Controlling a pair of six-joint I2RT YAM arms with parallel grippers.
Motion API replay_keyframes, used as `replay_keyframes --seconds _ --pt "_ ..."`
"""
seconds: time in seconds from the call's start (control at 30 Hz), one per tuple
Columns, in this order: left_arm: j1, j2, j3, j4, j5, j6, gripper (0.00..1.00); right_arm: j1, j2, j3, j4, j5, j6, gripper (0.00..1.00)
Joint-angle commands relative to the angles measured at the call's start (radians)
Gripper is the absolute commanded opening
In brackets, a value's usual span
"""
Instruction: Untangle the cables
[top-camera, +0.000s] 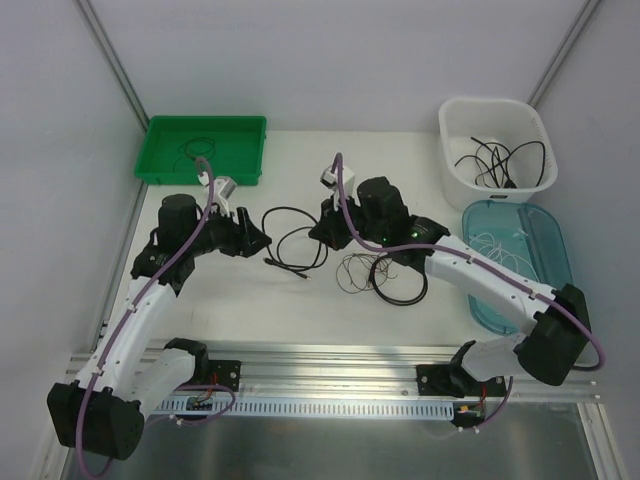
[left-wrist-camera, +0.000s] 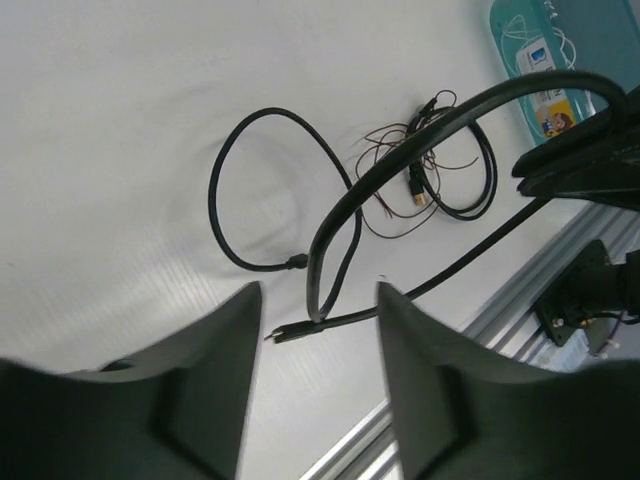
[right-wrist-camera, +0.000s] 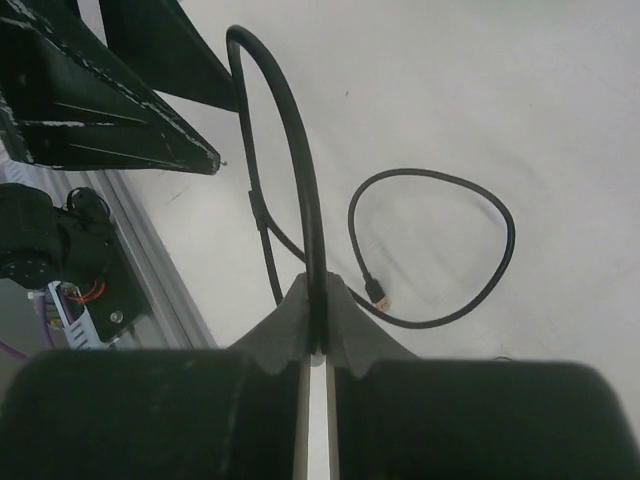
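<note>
A thick black cable (top-camera: 290, 237) lies looped on the white table between my two grippers. My right gripper (right-wrist-camera: 317, 300) is shut on this cable (right-wrist-camera: 300, 170) and holds one strand raised; the strand arches over toward the left gripper. The cable's plug end (right-wrist-camera: 378, 293) lies on the table beside a round loop. My left gripper (left-wrist-camera: 318, 300) is open and empty, just above the cable's other end plug (left-wrist-camera: 290, 330). A small tangle of thin dark cords and a black coil (top-camera: 380, 272) lies under the right arm; it also shows in the left wrist view (left-wrist-camera: 430, 170).
A green tray (top-camera: 160, 165) at the back left holds one black cord. A white basket (top-camera: 455, 170) at the back right holds several black cables. A teal tray (top-camera: 545, 235) at the right holds a thin white cord. A metal rail (top-camera: 330, 365) runs along the near edge.
</note>
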Motion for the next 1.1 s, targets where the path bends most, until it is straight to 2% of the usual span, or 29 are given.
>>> replay_keyframes --seconds 0.0,0.17,0.4,0.53,0.77,0.87,1.07 --pt "-0.010 -0.049 0.030 0.039 -0.025 0.002 0.61 0.003 -0.088 0.078 -0.072 0.062 -0.078 0.01" --pt "-0.010 -0.097 0.018 0.050 -0.097 0.001 0.97 0.001 -0.145 0.166 -0.193 0.260 -0.203 0.01" --pt "-0.010 -0.166 -0.001 0.061 -0.201 -0.010 0.99 -0.058 -0.198 0.327 -0.267 0.692 -0.377 0.01" --pt "-0.010 -0.169 -0.007 0.059 -0.254 -0.018 0.99 -0.152 -0.214 0.329 -0.132 0.900 -0.486 0.01" --pt "-0.010 -0.160 -0.011 0.059 -0.264 -0.027 0.99 -0.468 -0.156 0.382 0.010 0.891 -0.457 0.01" --pt "-0.010 -0.154 -0.011 0.061 -0.261 -0.025 0.99 -0.627 -0.075 0.442 0.020 0.825 -0.428 0.01" --pt "-0.010 -0.146 -0.011 0.059 -0.248 -0.016 0.99 -0.831 0.127 0.529 0.035 0.647 -0.305 0.01"
